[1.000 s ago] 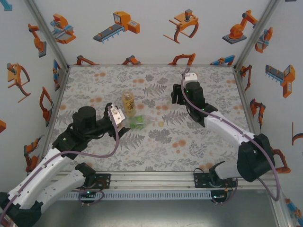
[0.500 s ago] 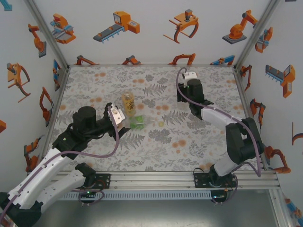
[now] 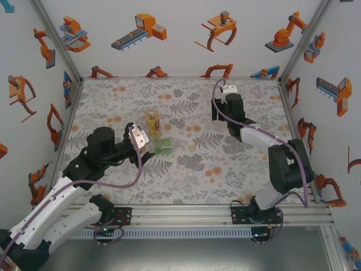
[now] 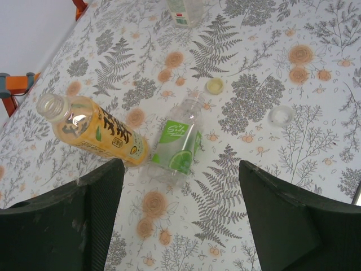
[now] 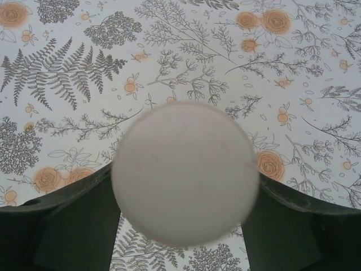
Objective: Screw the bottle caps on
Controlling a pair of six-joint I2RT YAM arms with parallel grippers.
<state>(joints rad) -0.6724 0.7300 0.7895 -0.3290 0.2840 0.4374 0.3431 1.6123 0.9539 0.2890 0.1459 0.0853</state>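
An amber bottle stands upright with its neck uncapped. Beside it a short green-tinted bottle lies on its side. My left gripper hovers open just short of both, nothing between its fingers. A pale yellow bottle cap lies loose past the green bottle, and a clear whitish cap lies to its right. My right gripper points down at the back; a white bottle cap fills the gap between its fingers, hiding any contact.
The base of a third bottle with a red and green label stands far ahead in the left wrist view. The floral table mat is bare at the front right. Metal frame posts and printed walls enclose the table.
The right arm has folded in, its elbow swinging away from the right wall, and its gripper has shifted slightly back and right. The left arm and the bottles have stayed put.
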